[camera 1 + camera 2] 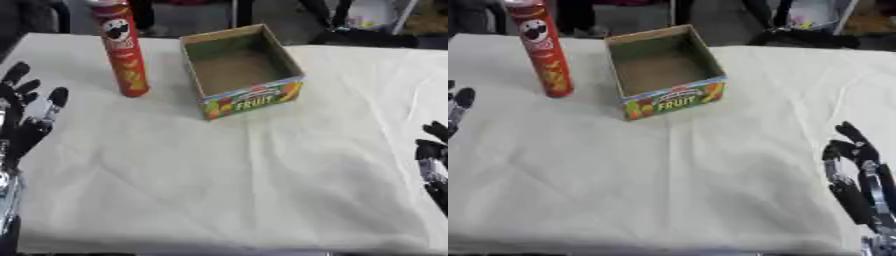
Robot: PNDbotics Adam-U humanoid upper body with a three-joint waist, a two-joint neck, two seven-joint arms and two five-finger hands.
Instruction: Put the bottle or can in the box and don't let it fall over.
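Standing upright on the white cloth-covered table (pixel 262 175), the red can (pixel 122 50) was positioned just beside the left wall of the open cardboard box (pixel 241 67), apart from it, with the box showing a "FRUIT" label on its near face and nothing visible inside. The left hand (pixel 26 112) hovered at the left edge of the table with fingers straight and spread, well apart from the can. The right hand (pixel 855 170) hovered at the right edge, fingers likewise extended and holding nothing.
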